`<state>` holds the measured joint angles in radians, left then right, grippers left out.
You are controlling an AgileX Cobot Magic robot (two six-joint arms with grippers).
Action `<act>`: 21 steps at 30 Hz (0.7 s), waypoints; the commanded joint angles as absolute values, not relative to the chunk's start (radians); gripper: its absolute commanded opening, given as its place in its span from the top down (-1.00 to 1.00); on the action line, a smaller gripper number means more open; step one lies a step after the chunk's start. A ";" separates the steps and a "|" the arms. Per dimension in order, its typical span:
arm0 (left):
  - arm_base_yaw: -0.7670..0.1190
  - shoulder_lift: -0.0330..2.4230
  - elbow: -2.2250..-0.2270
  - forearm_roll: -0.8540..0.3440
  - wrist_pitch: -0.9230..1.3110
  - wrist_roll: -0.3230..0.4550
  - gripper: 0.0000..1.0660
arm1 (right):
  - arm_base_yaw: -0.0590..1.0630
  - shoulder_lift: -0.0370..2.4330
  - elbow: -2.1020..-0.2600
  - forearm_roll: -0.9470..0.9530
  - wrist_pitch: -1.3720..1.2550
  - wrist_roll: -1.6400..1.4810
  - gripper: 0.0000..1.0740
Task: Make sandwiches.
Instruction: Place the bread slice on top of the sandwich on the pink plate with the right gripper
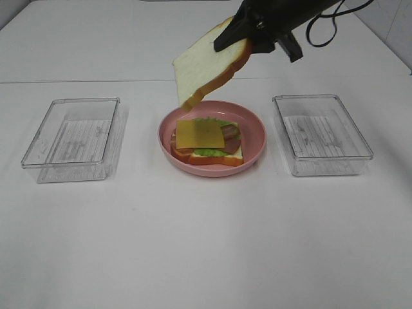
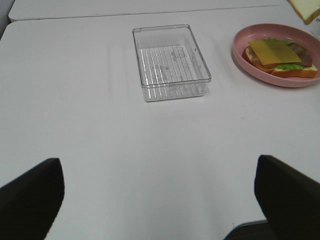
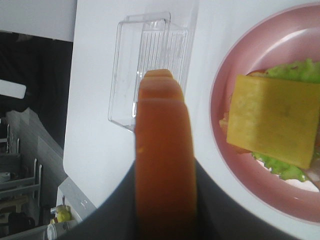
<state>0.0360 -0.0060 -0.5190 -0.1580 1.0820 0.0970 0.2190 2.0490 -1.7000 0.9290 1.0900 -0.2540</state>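
While pinched by the right claw (image 1: 248, 40) above the plate (image 1: 254, 145), could drop the tilted bread slice (image 1: 206, 64) crooked, sliding cheese (image 1: 199, 134) off.

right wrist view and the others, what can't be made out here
- Right gripper fingers: in the right wrist view the held bread slice covers their tips.
- Left gripper: left wrist view's bottom edge cuts it; absent from the exterior high view.
- Bacon and lettuce: mostly under the cheese slice.
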 commanded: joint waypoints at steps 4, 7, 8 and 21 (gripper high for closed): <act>0.040 -0.021 -0.516 -0.167 1.075 0.092 -0.83 | 0.257 2.107 -1.695 0.948 1.054 -0.264 1.00; 0.040 -0.021 -0.516 -0.167 1.075 0.092 -0.83 | 0.262 2.144 -1.695 0.983 0.996 -0.239 1.00; 0.040 -0.021 -0.516 -0.167 1.075 0.092 -0.83 | 0.262 2.154 -1.695 0.999 0.979 -0.239 1.00; 0.040 -0.021 -0.516 -0.167 1.075 0.092 -0.83 | 0.262 2.229 -1.695 0.988 0.929 -0.251 1.00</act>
